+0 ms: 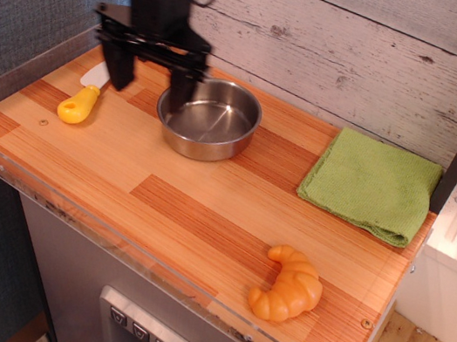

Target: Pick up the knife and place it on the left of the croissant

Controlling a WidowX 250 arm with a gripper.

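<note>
Nearest the front edge of the wooden counter (161, 203), toward its right corner, the croissant (287, 285) is lying on its side, glossy and orange-yellow, its curve opening to the left. Nothing is touching it. Farther back on the right, a green cloth (373, 185) is sitting folded on the boards, well apart from the croissant.

Moving back and to the left, the knife (85, 94) is resting flat near the left rear corner, its yellow handle pointing toward the front and its white blade angling away toward the wall. Just to its right, a steel bowl (209, 117) is standing upright, apart from the knife.

I am holding my gripper (151, 78) above the strip between knife and bowl. My two fingers are spread wide and gripping nothing: the left-hand finger (122, 67) is hanging over the tip of the blade, hiding part of it, and the other finger is hanging beside the bowl's left rim. That finger is not touching the blade. Behind me, the whitewashed plank wall (366, 45) is closing off the back.
</note>
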